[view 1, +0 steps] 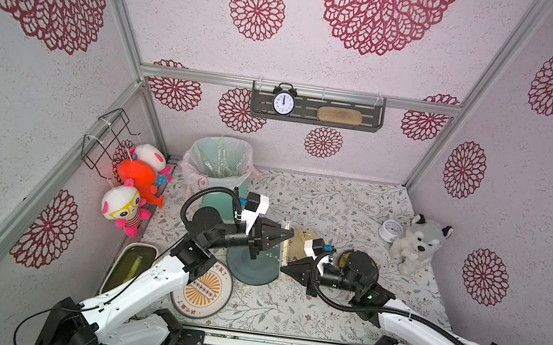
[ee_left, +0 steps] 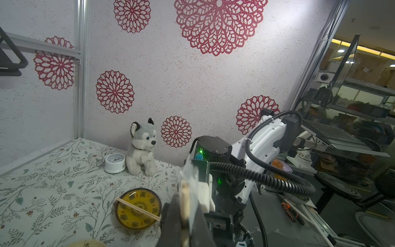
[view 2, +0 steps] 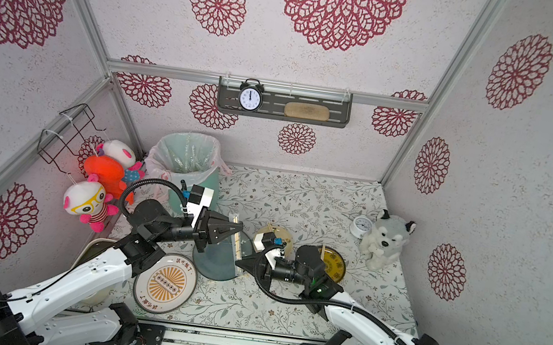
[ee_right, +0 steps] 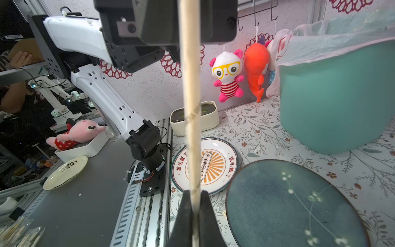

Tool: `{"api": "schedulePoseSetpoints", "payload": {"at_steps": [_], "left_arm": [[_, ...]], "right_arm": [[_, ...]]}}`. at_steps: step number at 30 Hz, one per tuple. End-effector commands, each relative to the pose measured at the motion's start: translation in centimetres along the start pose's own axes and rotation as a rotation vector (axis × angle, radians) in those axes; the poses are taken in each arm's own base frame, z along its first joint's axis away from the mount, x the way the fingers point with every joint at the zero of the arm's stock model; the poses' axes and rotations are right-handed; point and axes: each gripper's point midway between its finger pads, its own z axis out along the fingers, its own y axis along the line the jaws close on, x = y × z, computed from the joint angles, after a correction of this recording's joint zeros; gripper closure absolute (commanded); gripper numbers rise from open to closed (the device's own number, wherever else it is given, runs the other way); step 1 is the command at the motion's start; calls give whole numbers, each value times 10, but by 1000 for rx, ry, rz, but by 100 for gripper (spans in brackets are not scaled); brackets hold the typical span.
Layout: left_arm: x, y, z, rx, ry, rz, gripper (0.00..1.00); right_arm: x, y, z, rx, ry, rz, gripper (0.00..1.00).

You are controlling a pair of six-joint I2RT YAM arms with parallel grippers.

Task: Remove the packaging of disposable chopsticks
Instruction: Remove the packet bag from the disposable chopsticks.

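Counting from the left: three plush toys [view 1: 138, 177] hang on the wall; one white plate [ee_right: 232, 159] reads "该吃饭了"; one teal bin [view 1: 214, 203] stands at the back. The left gripper [view 1: 290, 235] is clamped on the packaging [ee_left: 190, 171] at one end of a sleeved pair of disposable chopsticks [ee_right: 192, 128], held over the blue plate [view 1: 254, 272] edge. The right gripper [view 1: 283, 267] is pinched tight on the opposite end. One yellow dish [ee_left: 147, 198] carries a second, loose pair [ee_left: 136, 208]. One white clock [view 1: 391, 229] and one husky toy [view 1: 418, 243] sit far right on the bench [view 1: 318, 204].
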Motion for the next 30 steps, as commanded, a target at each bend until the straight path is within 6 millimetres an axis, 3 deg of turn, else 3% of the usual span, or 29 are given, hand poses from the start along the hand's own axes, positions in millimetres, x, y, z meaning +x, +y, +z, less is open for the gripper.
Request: {"api": "schedulePoseSetpoints", "payload": {"at_steps": [1,2,4,5,7,10,12,14,19,30], "left_arm": [[-14,-2,-2,-10,-37,46,56],[-17,0,-4,-34,-61,51,42],[-26,6,-10,-91,-115,50,35],[-27,7,-11,-98,-121,51,37],[-27,4,-7,-67,-107,48,56],[-23,6,0,-41,-86,24,65],[-21,10,3,-39,-79,20,81],[-19,11,5,-30,-67,13,91],[-5,13,7,-22,-37,-27,98],[75,23,-5,-82,64,-131,98]], "right_arm": [[-7,4,-1,-10,-31,-30,100],[-8,4,-2,-8,-32,-27,100],[-8,4,-2,-9,-34,-25,100],[-9,5,-2,-12,-36,-26,100],[-10,6,-3,-14,-37,-24,100],[-9,8,-5,-13,-35,-27,100],[-6,8,-5,-14,-29,-25,100],[-5,7,-5,-10,-32,-24,100],[-8,6,-5,-2,-39,-30,100],[-35,12,-13,15,-107,-92,100]]}}
